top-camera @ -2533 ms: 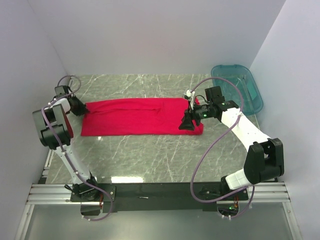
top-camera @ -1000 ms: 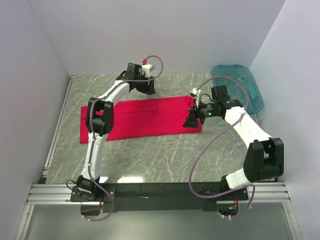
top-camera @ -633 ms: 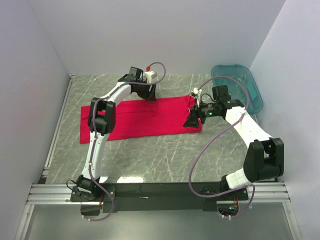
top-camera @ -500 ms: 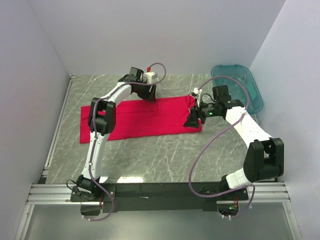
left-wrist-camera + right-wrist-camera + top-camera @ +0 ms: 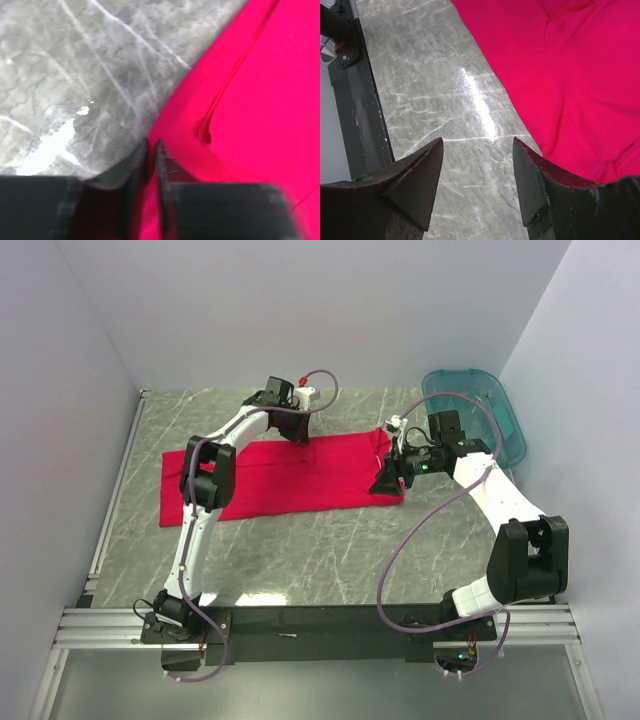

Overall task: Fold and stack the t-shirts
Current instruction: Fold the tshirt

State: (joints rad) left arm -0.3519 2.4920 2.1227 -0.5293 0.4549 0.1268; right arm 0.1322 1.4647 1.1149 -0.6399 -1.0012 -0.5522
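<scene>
At the upper centre of the overhead view, I find the left gripper [image 5: 300, 432] down at the far edge of the red t-shirt [image 5: 280, 475]. On its wrist camera, the left gripper [image 5: 150, 150] has its jaws drawn in to a thin slit. The shirt's hem [image 5: 172, 107] runs straight into that slit, so I record it as pinched on the cloth. One finger sits over grey marble, the other over red fabric. A short crease stands in the cloth just above the fingertips in that frame.

Right of centre in the overhead view, the right gripper [image 5: 388, 480] stands over the shirt's right-hand end, near its lower corner. Its wrist camera shows the right gripper [image 5: 475, 190] with jaws spread wide and nothing between them. Bare table [image 5: 435, 100] fills the gap, and the t-shirt [image 5: 560, 65] fills the upper right of that frame.

The shirt lies flat as a long band across the middle of the table [image 5: 330, 550], running from the left third to just right of centre. A seam or fold line runs lengthwise through it.

A teal bin [image 5: 455, 380] sits in the upper right corner of the overhead view, apart from the shirt. The right arm's cable loops across it.
</scene>
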